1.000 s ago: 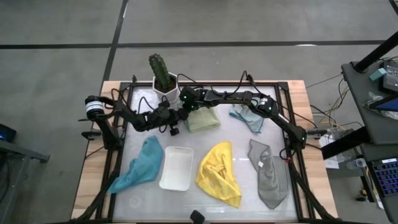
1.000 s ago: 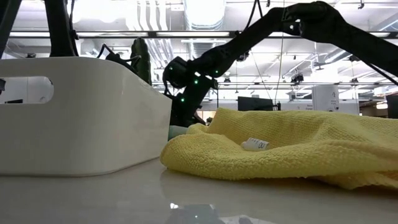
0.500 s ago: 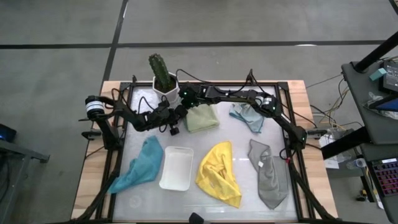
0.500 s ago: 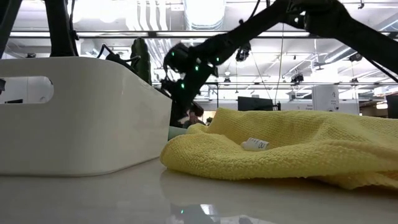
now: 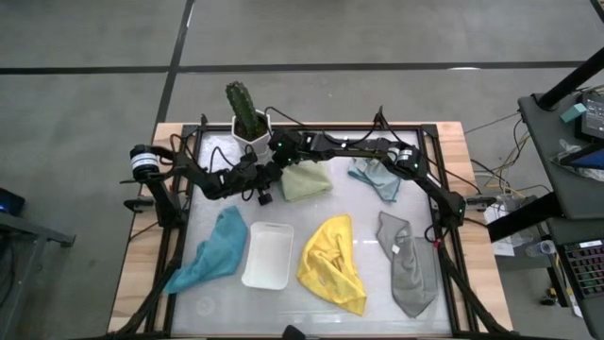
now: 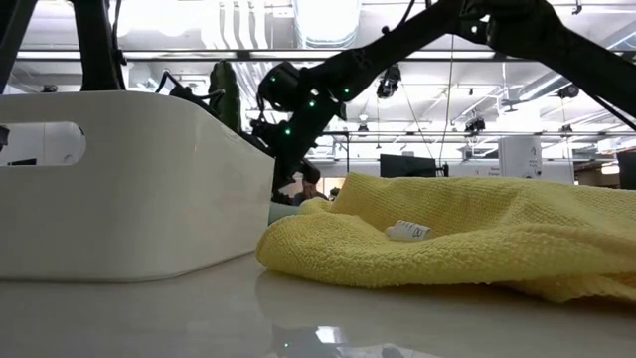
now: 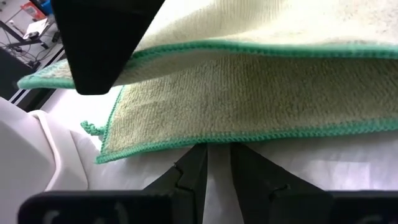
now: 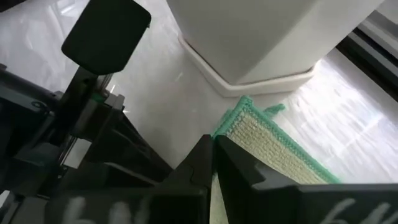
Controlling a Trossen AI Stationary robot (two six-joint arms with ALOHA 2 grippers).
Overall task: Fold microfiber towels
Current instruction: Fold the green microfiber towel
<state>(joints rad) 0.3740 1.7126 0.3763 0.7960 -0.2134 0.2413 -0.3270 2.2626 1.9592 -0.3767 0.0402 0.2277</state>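
Note:
The pale green towel [image 5: 310, 181] lies doubled at the table's far middle, beside the cactus pot [image 5: 247, 118]. My right gripper [image 8: 211, 149] reaches across from the right and is shut on its upper layer, which it holds raised. My left gripper [image 7: 217, 152] comes in low from the left, its fingers a narrow gap apart, tips right at the lower layer's edge [image 7: 205, 143]. Nothing shows between them. The teal [image 5: 215, 250], yellow [image 5: 332, 263], grey [image 5: 408, 264] and light blue [image 5: 376, 177] towels lie loose on the table. My right gripper pinches the pale green towel's upper layer at its corner by the pot [image 8: 245, 121] between its two fingers, slanting down from the table's right. That layer [image 7: 261, 25] is raised off the lower one [image 7: 236, 106], which lies flat on the table. My left gripper's fingertips stand at the lower layer's edge; I cannot tell whether they touch it.
A white tray [image 5: 268, 255] sits at the near middle between the teal and yellow towels, and fills the left of the low view [image 6: 119, 189]. The cactus pot stands close behind both grippers. Cables run along the table's far edge.
My right gripper has gone up, staying shut on the pale green towel's corner. The upper layer has lifted with it, and the lower layer has stayed on the table.

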